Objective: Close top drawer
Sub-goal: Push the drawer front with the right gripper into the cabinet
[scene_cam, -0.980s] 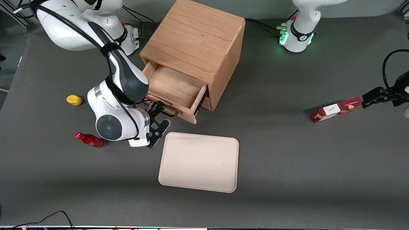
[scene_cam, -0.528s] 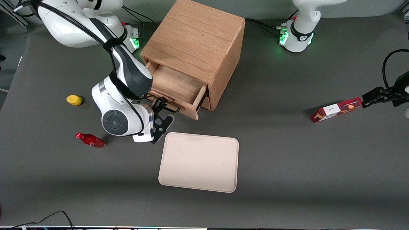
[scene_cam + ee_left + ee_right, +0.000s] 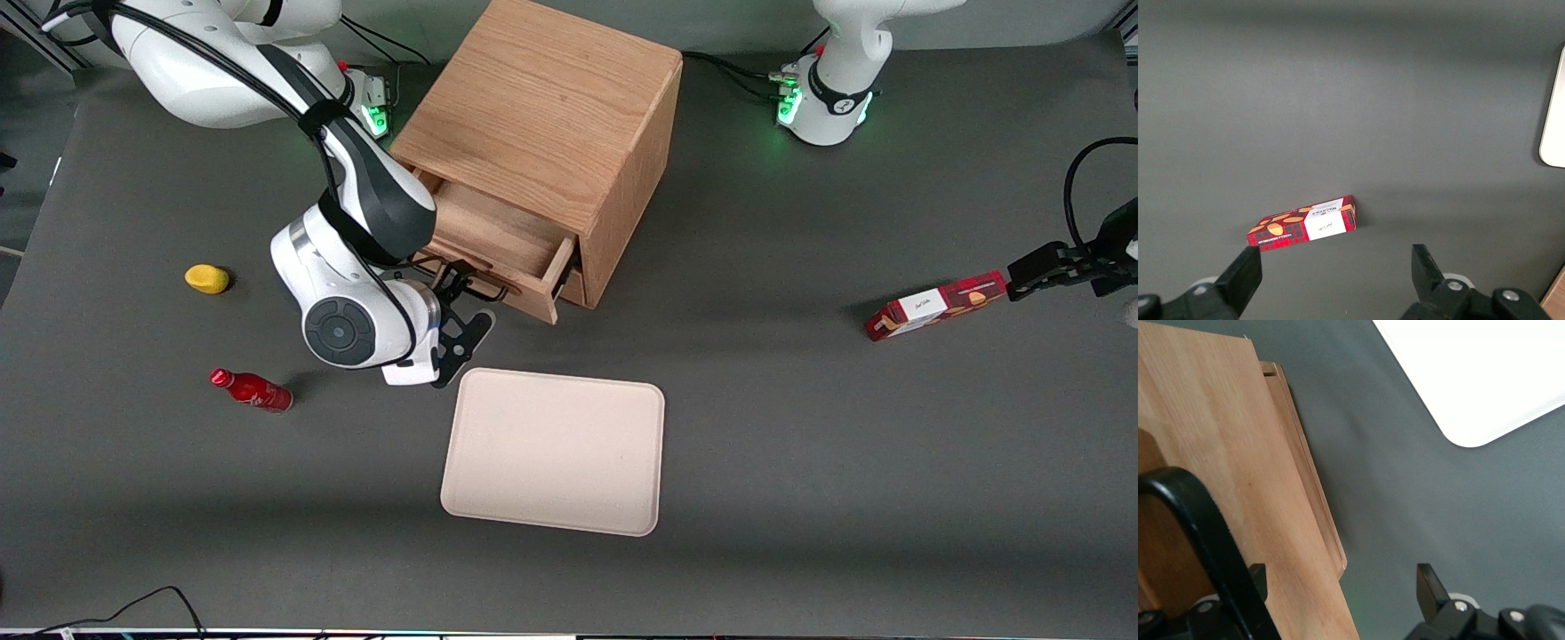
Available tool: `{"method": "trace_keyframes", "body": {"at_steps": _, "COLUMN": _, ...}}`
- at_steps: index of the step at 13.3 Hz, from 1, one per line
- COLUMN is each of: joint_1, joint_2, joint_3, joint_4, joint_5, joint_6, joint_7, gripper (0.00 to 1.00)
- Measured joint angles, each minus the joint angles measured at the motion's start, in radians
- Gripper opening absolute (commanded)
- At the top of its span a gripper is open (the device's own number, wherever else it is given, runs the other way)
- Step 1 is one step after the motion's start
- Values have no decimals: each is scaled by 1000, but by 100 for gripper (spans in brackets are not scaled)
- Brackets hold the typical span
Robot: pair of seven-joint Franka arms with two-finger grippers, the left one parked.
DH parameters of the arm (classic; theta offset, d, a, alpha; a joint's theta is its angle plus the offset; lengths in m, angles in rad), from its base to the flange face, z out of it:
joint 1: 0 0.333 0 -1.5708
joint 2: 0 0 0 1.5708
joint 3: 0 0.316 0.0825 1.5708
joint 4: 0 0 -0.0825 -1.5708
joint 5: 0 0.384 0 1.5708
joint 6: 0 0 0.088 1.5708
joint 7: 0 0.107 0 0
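The oak cabinet (image 3: 542, 98) stands at the back of the table. Its top drawer (image 3: 498, 236) is partly pulled out, showing a bare wooden inside. My right gripper (image 3: 457, 311) is open and sits right in front of the drawer's front panel (image 3: 520, 307), at the black wire handle (image 3: 471, 286). In the right wrist view the front panel (image 3: 1238, 453) fills the space by one finger (image 3: 1258, 580), with the handle (image 3: 1205, 527) next to it. The gripper (image 3: 1341, 583) holds nothing; its second finger (image 3: 1428, 580) hangs over the grey table.
A beige tray (image 3: 553, 449) (image 3: 1485, 373) lies nearer the front camera than the cabinet. A yellow object (image 3: 206, 278) and a red bottle (image 3: 252, 389) lie toward the working arm's end. A red box (image 3: 938, 304) (image 3: 1305, 229) lies toward the parked arm's end.
The top drawer has slid farther into the cabinet. My right gripper has moved with its front panel toward the cabinet.
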Motion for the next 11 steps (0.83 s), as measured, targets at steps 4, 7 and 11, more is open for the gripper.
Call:
{"method": "trace_keyframes", "body": {"at_steps": 4, "joint_1": 0, "joint_2": -9, "joint_3": 17, "joint_4": -18, "joint_5": 0, "joint_6": 4, "joint_7": 27, "gripper": 100}}
{"method": "trace_keyframes", "body": {"at_steps": 7, "joint_1": 0, "joint_2": -12, "joint_3": 31, "joint_4": -27, "joint_5": 0, "joint_6": 7, "joint_7": 43, "gripper": 100}}
{"method": "trace_keyframes", "body": {"at_steps": 11, "joint_1": 0, "joint_2": -17, "joint_3": 49, "joint_4": -42, "joint_5": 0, "joint_6": 8, "joint_7": 60, "gripper": 100}}
